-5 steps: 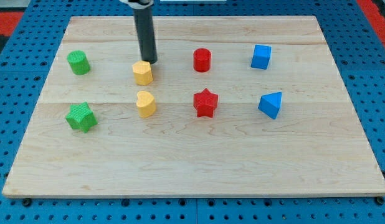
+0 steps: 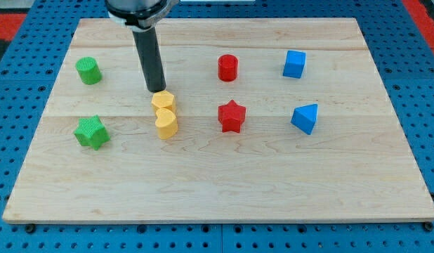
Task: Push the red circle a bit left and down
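Note:
The red circle (image 2: 227, 67) stands on the wooden board (image 2: 217, 176), right of centre near the view's top. My tip (image 2: 156, 91) is well to its left, touching the top edge of a yellow hexagon block (image 2: 163, 102). That hexagon is pressed against a yellow heart block (image 2: 166, 122) just below it. A red star (image 2: 232, 116) lies below the red circle.
A green cylinder (image 2: 88, 71) and a green star (image 2: 90, 132) are at the view's left. A blue cube (image 2: 294, 64) and a blue wedge-shaped block (image 2: 305, 118) are at the view's right. The board lies on a blue pegboard.
My tip moved down and a little left, pushing the yellow hexagon down against the yellow heart, which shifted slightly down. The red circle has not moved.

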You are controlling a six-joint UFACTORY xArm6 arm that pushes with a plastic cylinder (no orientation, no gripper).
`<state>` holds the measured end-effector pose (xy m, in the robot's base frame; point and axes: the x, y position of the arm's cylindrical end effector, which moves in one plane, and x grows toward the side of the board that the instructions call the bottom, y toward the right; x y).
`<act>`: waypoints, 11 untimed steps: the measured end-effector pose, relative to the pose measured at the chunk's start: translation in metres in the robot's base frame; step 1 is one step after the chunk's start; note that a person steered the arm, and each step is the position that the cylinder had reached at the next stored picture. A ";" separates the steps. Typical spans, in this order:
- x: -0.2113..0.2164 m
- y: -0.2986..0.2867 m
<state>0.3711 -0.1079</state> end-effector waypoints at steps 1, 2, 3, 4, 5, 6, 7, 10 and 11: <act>-0.041 0.003; -0.069 0.061; -0.077 0.122; -0.065 0.155; -0.031 0.152; -0.023 0.129; -0.049 0.129; -0.063 0.078; -0.041 0.086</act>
